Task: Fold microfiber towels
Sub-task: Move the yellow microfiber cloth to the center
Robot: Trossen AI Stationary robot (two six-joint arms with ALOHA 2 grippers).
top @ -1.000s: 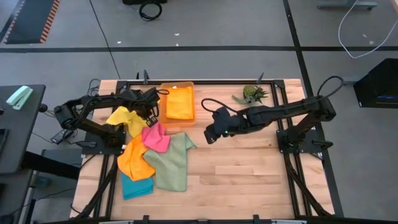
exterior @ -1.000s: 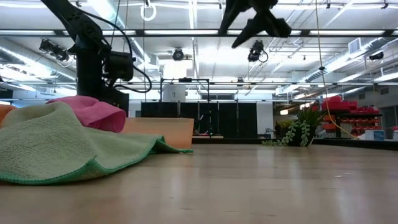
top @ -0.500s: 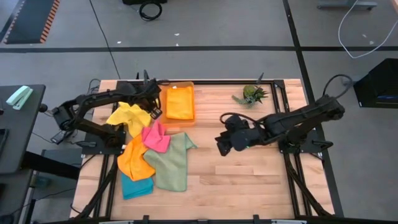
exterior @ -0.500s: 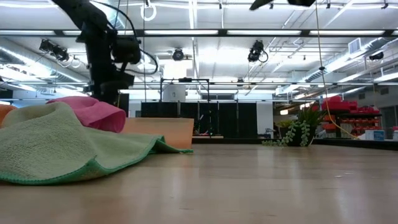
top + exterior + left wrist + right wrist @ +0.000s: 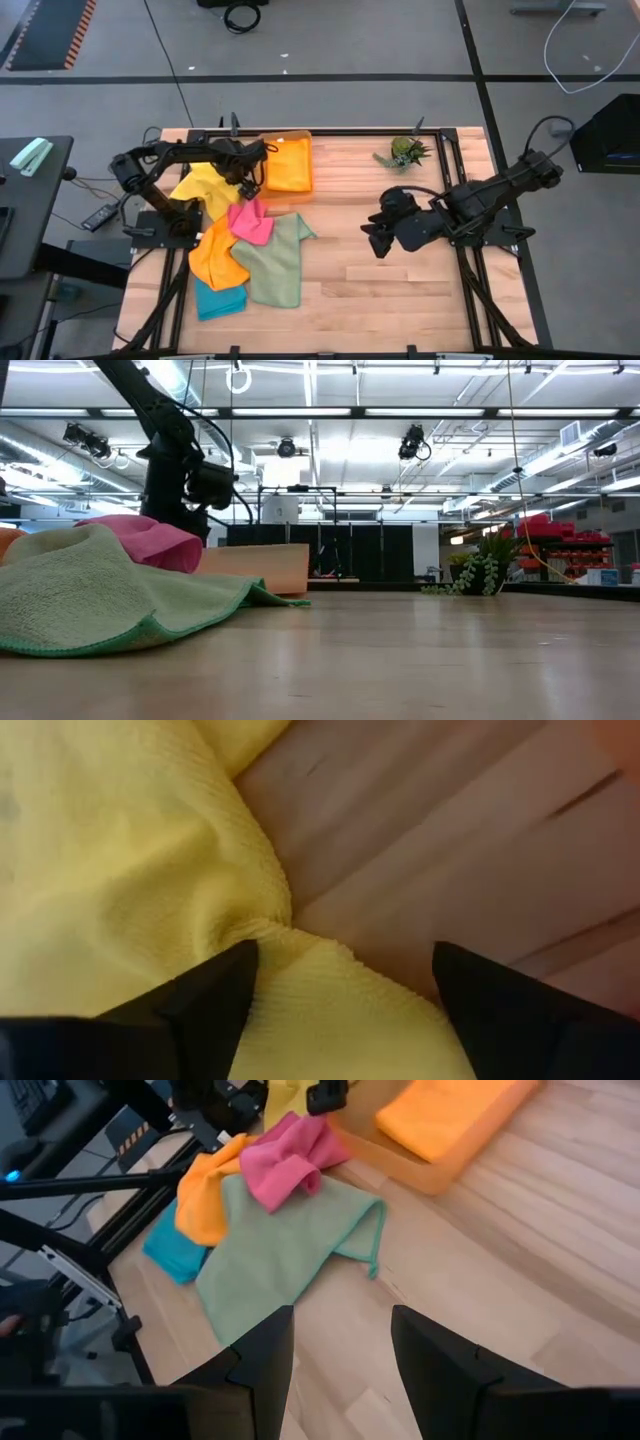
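1. Right under the left gripper [image 5: 340, 985]: yellow towel [image 5: 110, 870], bunched between wide-open fingers, nothing held.
2. Far off from the right gripper [image 5: 335, 1350]: same towel; fingers apart, empty.

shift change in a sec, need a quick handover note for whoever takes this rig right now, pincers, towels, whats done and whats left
Left pincer: open, low over the yellow towel at the back left, fingers either side of a ridge of it, not gripping.
Right pincer: open, empty, above bare table on the right side.
Towels: one orange towel lies folded in the orange tray. Pink towel, loose orange towel, sage green towel and teal towel lie in an overlapping unfolded heap left of centre.
Done: one towel in the tray.
Left: the yellow towel and the four in the heap.
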